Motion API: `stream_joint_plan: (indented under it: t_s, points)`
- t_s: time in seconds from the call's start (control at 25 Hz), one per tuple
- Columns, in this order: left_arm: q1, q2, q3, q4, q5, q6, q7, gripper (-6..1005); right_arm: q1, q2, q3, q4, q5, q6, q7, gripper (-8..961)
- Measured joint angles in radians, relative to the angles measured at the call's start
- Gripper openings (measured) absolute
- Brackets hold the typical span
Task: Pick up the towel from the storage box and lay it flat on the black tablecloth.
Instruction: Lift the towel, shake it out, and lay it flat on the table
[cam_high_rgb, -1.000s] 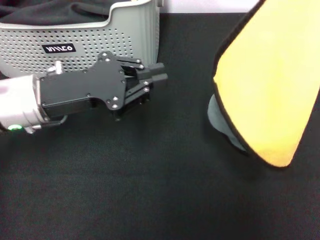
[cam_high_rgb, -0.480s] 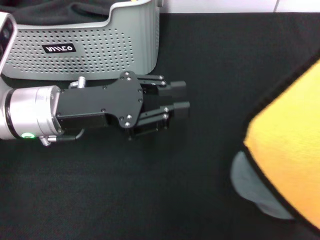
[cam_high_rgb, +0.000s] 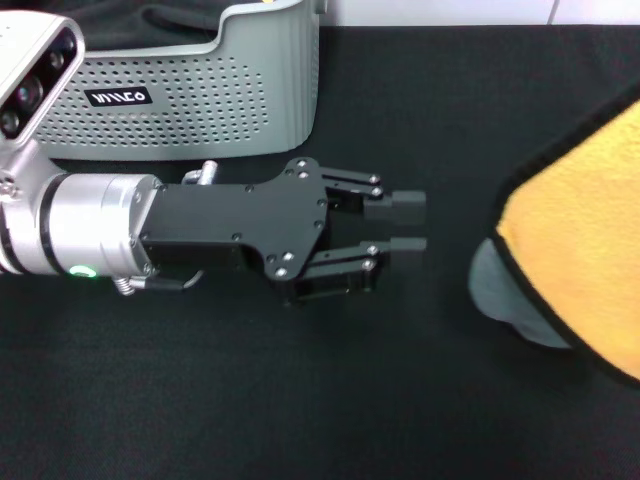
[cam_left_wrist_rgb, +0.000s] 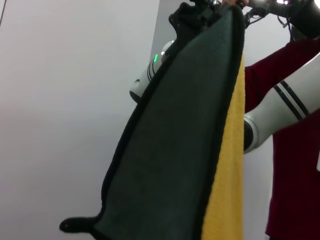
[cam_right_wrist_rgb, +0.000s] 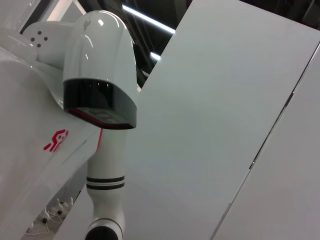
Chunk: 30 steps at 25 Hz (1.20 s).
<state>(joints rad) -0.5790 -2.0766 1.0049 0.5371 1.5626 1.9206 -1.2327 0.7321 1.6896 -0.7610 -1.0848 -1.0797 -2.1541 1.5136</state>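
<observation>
Now the towel (cam_high_rgb: 580, 260) hangs lifted at the right, over the black tablecloth (cam_high_rgb: 300, 400); the right gripper holds it, shut on its top edge. Next, the left gripper (cam_high_rgb: 408, 222), fingers apart and empty, should probably catch a free corner.

From the head camera you look steeply down onto the black tablecloth (cam_high_rgb: 300, 400), close enough that the left gripper (cam_high_rgb: 408, 222) and its arm fill the middle. Your left wrist camera faces up and outward past the hanging towel (cam_left_wrist_rgb: 227, 175), which sits very near the lens, toward a pale wall. Your right wrist camera points upward at the robot's white head (cam_right_wrist_rgb: 97, 75) and the ceiling. The towel (cam_high_rgb: 585, 260) is what the head and left wrist views share.
</observation>
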Motion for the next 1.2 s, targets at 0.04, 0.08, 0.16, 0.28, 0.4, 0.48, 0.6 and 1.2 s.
stream_joint_plan:
  t_s: [0.04,0.08,0.16,0.28,0.4,0.48,0.6,1.2]
  points:
    - [-0.008,0.000,-0.003,-0.010,-0.002,-0.007,0.002,376,0.000,0.000,-0.001,0.002,0.000,0.000,-0.006,4]
    - [-0.014,0.000,-0.006,-0.017,-0.004,-0.014,0.004,378,0.001,0.000,-0.002,0.004,-0.001,0.001,-0.014,4]
    - [-0.022,0.001,-0.007,-0.026,-0.005,-0.046,0.010,381,0.005,0.000,-0.002,0.007,-0.006,0.002,-0.025,4]
    - [-0.028,0.001,-0.008,-0.028,-0.005,-0.092,0.024,387,0.021,0.004,-0.002,0.012,-0.024,0.004,-0.037,4]
    - [-0.038,0.004,-0.006,-0.034,-0.001,-0.107,0.030,392,0.044,0.006,-0.002,0.021,-0.038,0.005,-0.043,5]
    - [-0.046,0.006,-0.001,-0.037,0.005,-0.106,0.027,402,0.054,0.007,-0.001,0.024,-0.041,0.005,-0.045,5]
    - [-0.058,0.005,0.003,-0.039,0.031,-0.099,0.024,426,0.064,0.008,-0.001,0.025,-0.042,0.005,-0.049,5]
    - [-0.084,-0.012,0.003,-0.081,0.032,-0.047,0.022,437,0.079,0.012,-0.001,0.049,-0.053,0.005,-0.068,5]
